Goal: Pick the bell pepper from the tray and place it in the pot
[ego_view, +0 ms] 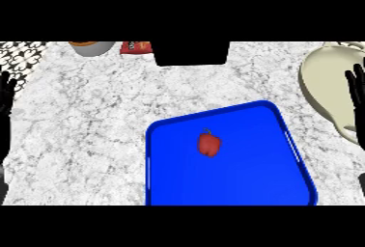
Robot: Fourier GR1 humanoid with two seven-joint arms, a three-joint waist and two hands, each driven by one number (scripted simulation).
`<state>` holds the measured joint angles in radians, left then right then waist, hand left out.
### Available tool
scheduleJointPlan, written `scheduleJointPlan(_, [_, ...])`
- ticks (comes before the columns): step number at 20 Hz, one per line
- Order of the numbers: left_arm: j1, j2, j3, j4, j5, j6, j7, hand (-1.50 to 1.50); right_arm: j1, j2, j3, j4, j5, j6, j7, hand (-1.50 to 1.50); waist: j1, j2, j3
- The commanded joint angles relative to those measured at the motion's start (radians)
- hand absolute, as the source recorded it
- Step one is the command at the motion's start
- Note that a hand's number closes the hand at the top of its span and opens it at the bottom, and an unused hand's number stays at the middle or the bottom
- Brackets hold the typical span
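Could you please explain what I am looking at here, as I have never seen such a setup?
This is one picture taken from the robot's head, looking steeply down at a marble counter. The robot is a humanoid with two black hands. Its left hand rests open at the left edge. Its right hand rests open at the right edge, fingers up, in front of a cream pot. Neither hand holds anything. A red bell pepper lies on a blue tray. At the far edge stand a grey container and a red packet.
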<state>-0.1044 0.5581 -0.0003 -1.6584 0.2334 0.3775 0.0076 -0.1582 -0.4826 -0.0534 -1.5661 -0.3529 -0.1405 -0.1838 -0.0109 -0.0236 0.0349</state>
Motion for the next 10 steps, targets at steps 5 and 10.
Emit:
scheduleJointPlan(5, [-0.107,-0.091,-0.088,-0.013,0.051,-0.063,-0.008,0.0,-0.282,-0.163,0.272,-0.031,0.081,0.27,0.26,1.5,0.083,0.041,-0.047])
scheduleJointPlan(10, [-0.132,-0.172,-0.144,0.03,0.079,-0.074,0.003,0.0,-0.425,-0.404,0.373,-0.018,0.414,0.335,0.351,-1.5,0.057,0.04,-0.046])
